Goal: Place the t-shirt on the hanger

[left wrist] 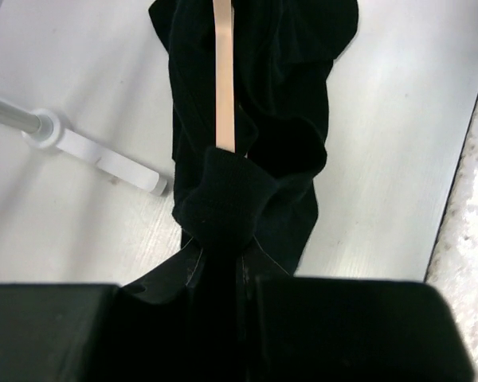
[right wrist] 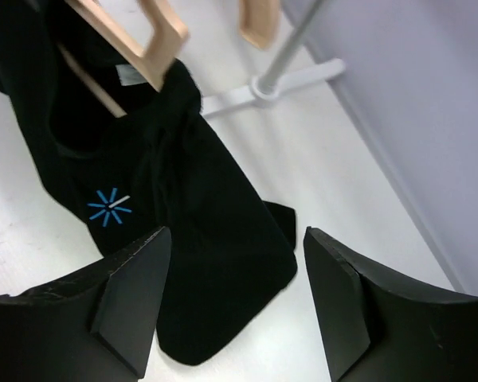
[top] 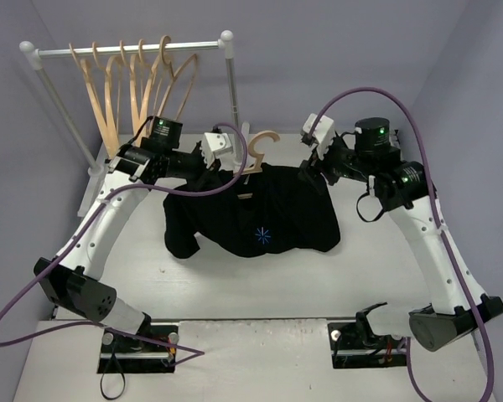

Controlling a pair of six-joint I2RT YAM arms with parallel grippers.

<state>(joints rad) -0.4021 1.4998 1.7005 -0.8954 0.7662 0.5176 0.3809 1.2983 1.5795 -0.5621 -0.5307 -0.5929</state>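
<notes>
The black t-shirt (top: pixel 235 219) hangs from my left gripper, its blue mark (top: pixel 262 236) facing up. A tan wooden hanger sits inside it, with the hook (top: pixel 265 146) sticking out of the collar. My left gripper (top: pixel 213 172) is shut on bunched fabric at the shirt's left shoulder; in the left wrist view the fabric (left wrist: pixel 223 203) wraps the end of the hanger's arm (left wrist: pixel 223 79). My right gripper (right wrist: pixel 235 294) is open and empty, hovering above the shirt's right side (right wrist: pixel 215 239), beside the hanger (right wrist: pixel 147 44).
A white clothes rack (top: pixel 130 50) with several identical wooden hangers (top: pixel 138 84) stands at the back left. Its right post (top: pixel 231 79) rises just behind the shirt, and its foot (right wrist: pixel 263 87) lies close by. Walls close in at the back and right.
</notes>
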